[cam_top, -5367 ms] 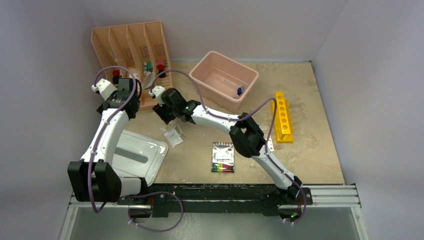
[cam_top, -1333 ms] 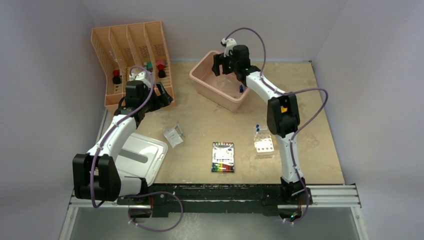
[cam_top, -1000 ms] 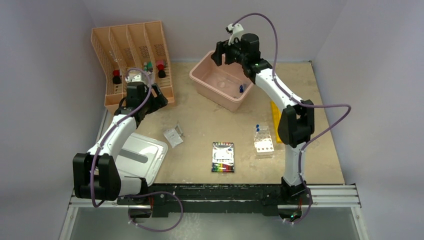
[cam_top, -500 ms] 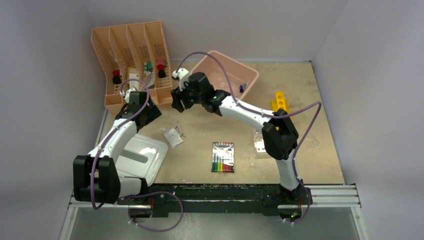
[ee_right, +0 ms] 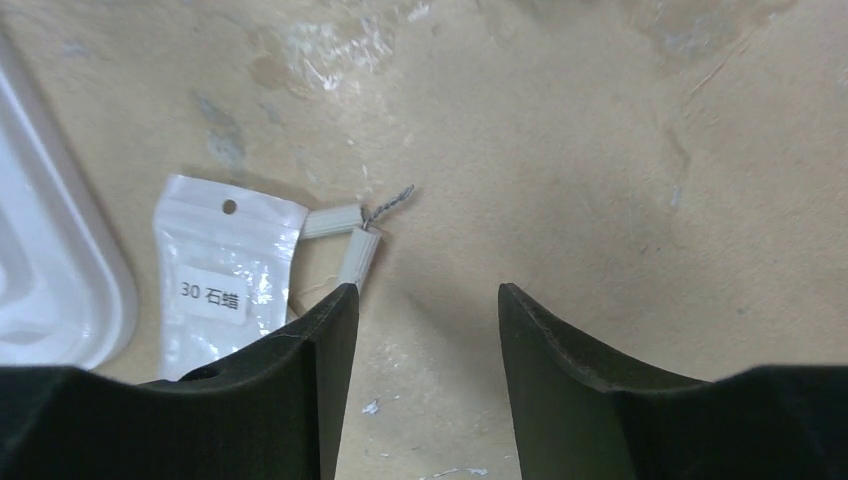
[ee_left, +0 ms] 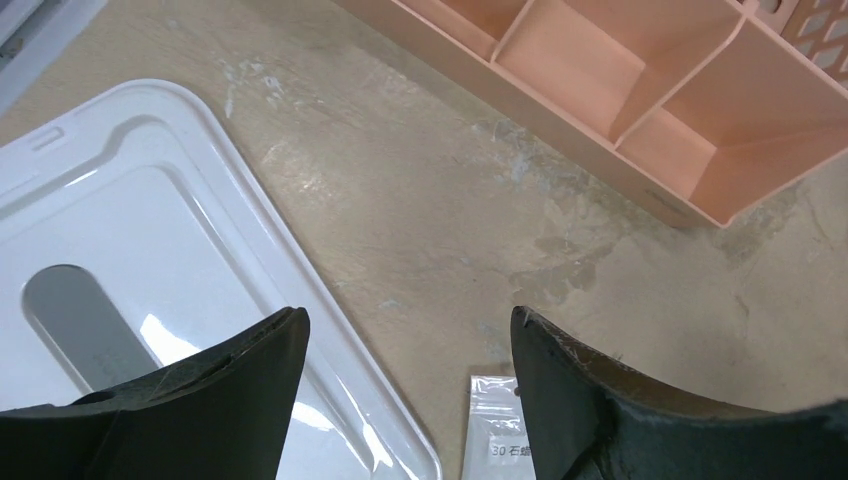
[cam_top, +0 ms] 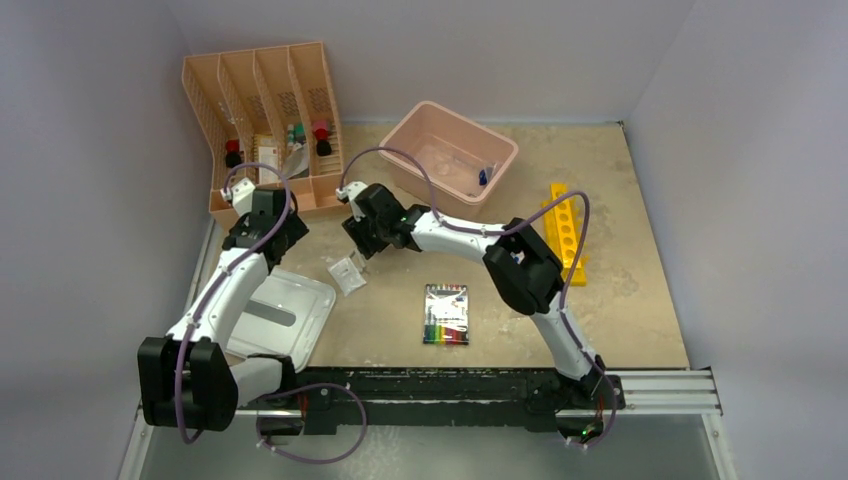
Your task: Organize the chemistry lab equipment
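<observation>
- The small clear packet (ee_right: 225, 285) lies flat on the tan table (cam_top: 620, 310). It is just beside a corner of the white lid (cam_top: 285, 305), between that lid and the right gripper (ee_right: 427, 290).
- The right wrist view gives its detail: a hang hole at one short end and a white label printed "30" with two characters.
- That view also shows two small white pieces (ee_right: 352, 250) by the hole end, and a twisted wire stub (ee_right: 390, 203) just beside them.
- In that view the packet's long axis runs up and down the picture, with the hole end at the top, away from the camera.
- The top view shows the packet only as a small pale rectangle lying askew to the table's edges — its print cannot be read there.
- The left wrist view catches just one corner of the packet at its bottom edge. It also shows the lid's grey oval patch and the low front of the pink organizer (ee_left: 640, 90).
- Only the top view shows the pink bin (cam_top: 418, 125) with a blue-capped item (cam_top: 481, 178) inside, the yellow tube rack (cam_top: 566, 232) and the marker pack (cam_top: 446, 314).
- The right gripper's fingers are partly open with nothing between them, over bare table just beside the packet.
- The left gripper (ee_left: 407, 318) is spread wide and empty, over bare table between the lid and the organizer.
</observation>
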